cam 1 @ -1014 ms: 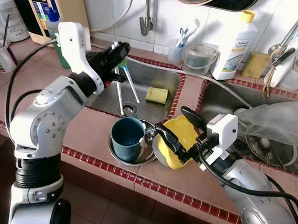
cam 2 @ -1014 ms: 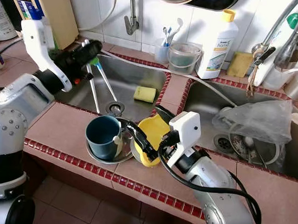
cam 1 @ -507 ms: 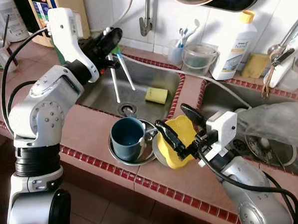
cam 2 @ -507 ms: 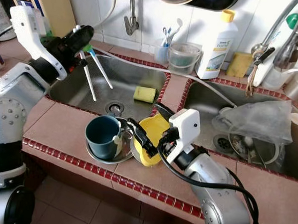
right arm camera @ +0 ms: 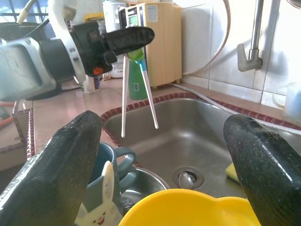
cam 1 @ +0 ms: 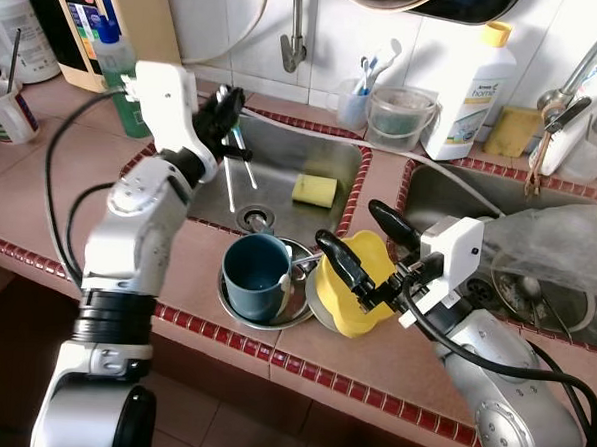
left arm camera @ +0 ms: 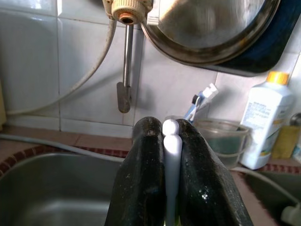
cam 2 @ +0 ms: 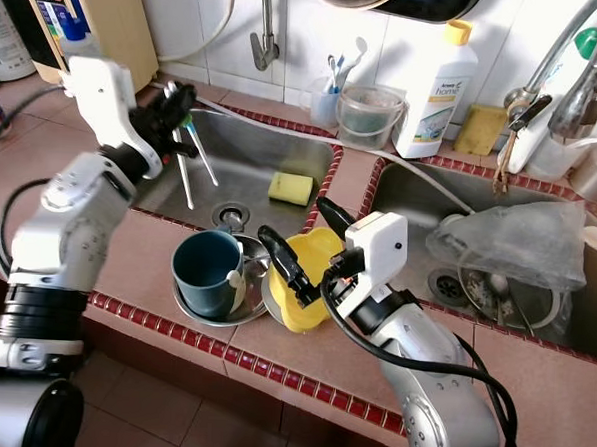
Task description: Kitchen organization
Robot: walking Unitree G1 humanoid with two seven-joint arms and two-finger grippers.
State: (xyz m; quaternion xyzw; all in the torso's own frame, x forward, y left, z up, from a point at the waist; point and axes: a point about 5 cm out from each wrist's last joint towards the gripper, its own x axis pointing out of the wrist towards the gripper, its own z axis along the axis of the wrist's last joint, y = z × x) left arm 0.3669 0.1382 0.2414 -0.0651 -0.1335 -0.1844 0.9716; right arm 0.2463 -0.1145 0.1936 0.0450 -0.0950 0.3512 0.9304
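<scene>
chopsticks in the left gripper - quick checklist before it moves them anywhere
1. Grip: left gripper fingers shut on the white chopsticks - ok.
2. Both sticks held: two ends show between the fingers in the left wrist view - ok.
3. Tips free: sticks hang over the left sink basin, splayed apart, touching nothing - ok.
4. Right gripper out of the way: open above the yellow bowl on the counter, apart from the sticks - ok.
5. Blue mug below: close to the sticks' path - ok for now.
6. Destination for the sticks - cannot tell.
</scene>
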